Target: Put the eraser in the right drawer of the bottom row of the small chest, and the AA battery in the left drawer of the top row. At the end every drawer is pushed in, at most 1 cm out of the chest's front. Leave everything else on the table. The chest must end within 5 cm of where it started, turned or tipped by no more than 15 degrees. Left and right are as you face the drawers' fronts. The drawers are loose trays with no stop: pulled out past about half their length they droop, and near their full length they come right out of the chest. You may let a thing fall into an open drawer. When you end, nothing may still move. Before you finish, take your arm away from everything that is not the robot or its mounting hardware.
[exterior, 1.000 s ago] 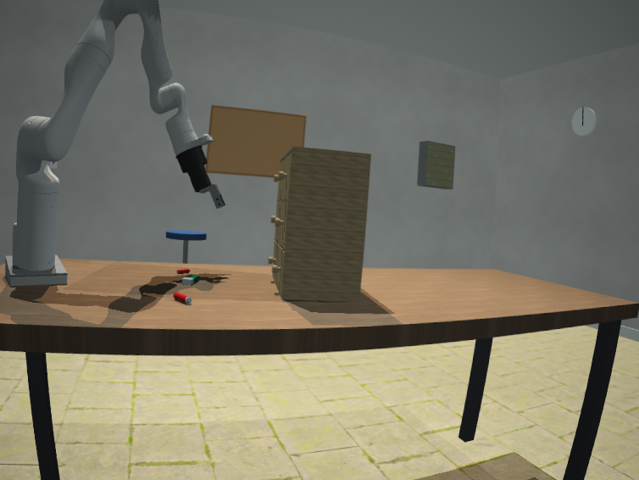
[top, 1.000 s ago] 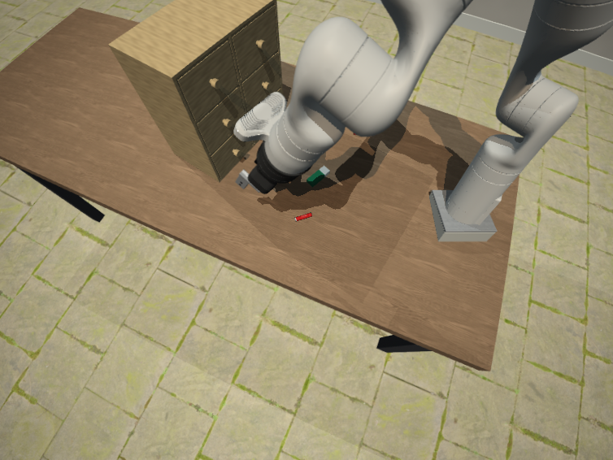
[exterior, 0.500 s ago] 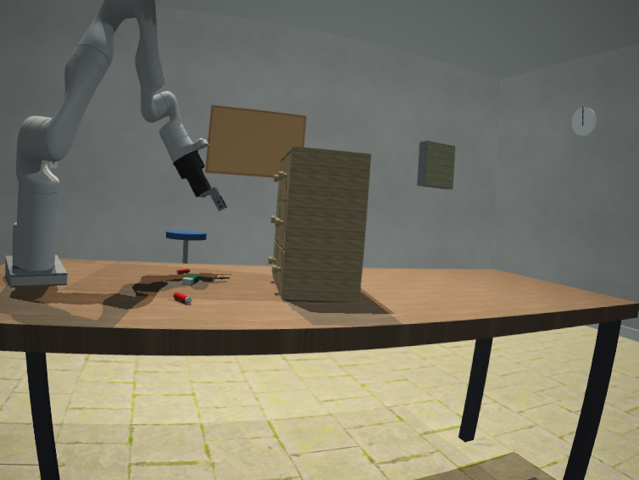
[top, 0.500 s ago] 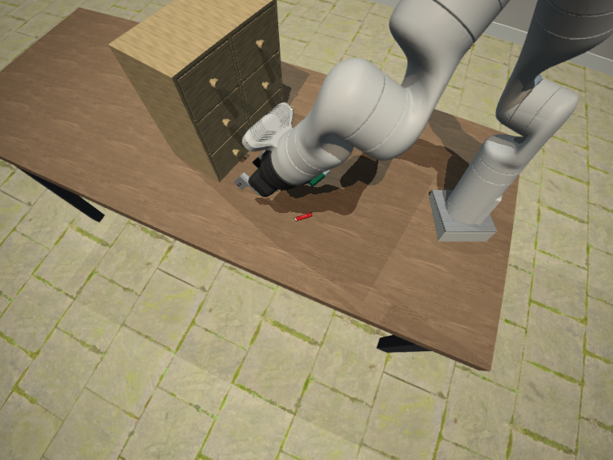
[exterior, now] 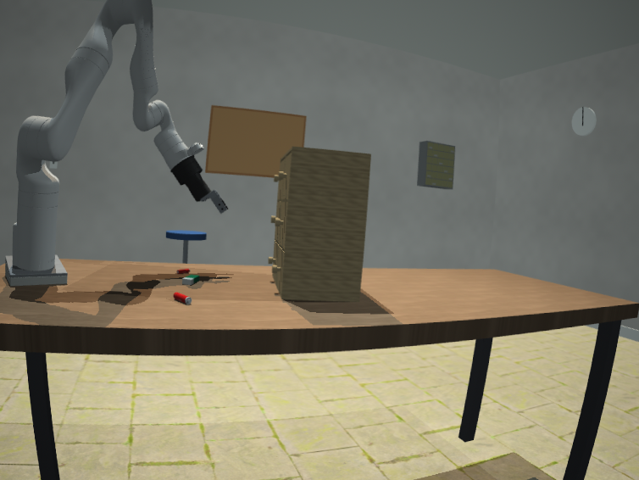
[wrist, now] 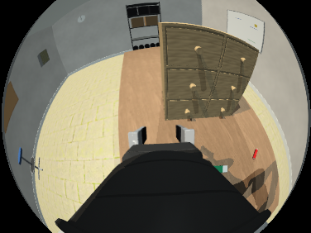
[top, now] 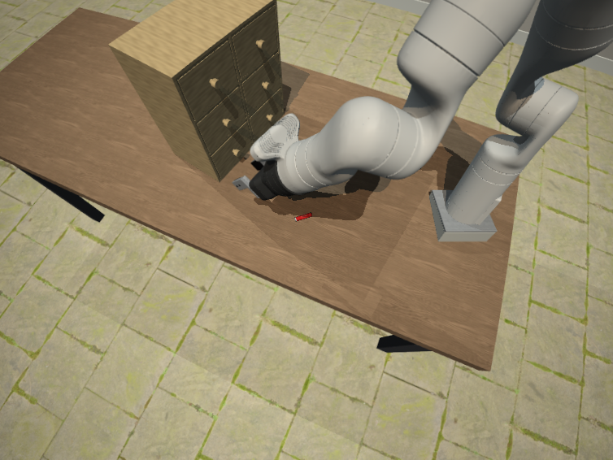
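Your black-and-grey two-finger gripper (top: 247, 174) (exterior: 216, 202) (wrist: 160, 131) released, fingers wide apart, above the brown wooden desk (top: 420, 277) (exterior: 438, 284) (wrist: 138, 91), well inside its edges, no readable labels

In the exterior view, the light-grey jointed arm (top: 366, 136) (exterior: 149, 114) is lowering its wrist and shifting it away from the chest (top: 163, 93) (exterior: 325, 227) (wrist: 203, 78), tilting the black-bodied two-finger gripper (top: 248, 173) (exterior: 220, 203) (wrist: 160, 131) farther from vertical. In the top view, the arm is covering the green-and-white block eraser (exterior: 191, 279) (wrist: 222, 168).
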Controlling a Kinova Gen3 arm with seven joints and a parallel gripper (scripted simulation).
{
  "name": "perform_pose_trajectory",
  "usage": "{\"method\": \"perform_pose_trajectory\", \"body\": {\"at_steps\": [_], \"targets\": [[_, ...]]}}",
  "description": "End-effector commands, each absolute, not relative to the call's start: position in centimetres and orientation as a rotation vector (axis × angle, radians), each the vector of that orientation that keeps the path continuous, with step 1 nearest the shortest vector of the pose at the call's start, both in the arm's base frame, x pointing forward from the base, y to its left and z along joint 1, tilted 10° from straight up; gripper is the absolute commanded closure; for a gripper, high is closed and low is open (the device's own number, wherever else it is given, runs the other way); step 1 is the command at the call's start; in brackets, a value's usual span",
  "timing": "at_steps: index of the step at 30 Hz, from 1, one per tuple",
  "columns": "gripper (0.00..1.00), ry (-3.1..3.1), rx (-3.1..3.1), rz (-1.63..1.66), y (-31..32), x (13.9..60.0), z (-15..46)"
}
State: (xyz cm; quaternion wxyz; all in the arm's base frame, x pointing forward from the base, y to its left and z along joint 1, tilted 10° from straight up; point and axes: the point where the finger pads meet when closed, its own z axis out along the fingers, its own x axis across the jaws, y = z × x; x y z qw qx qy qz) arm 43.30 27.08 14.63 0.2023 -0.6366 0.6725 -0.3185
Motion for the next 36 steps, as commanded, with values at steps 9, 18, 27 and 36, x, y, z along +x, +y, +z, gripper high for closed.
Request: {"method": "perform_pose_trajectory", "body": {"at_steps": [9, 18, 27, 36], "targets": [[0.0, 1.815, -1.749, -0.95, 27.1, 43.4, 13.8], [0.0, 1.777, -1.719, -0.986, 27.0, 43.7, 13.5], [0.0, 1.726, -1.681, -1.03, 26.9, 44.0, 13.1], [0.0, 1.685, -1.649, -1.066, 26.8, 44.3, 12.8]]}}
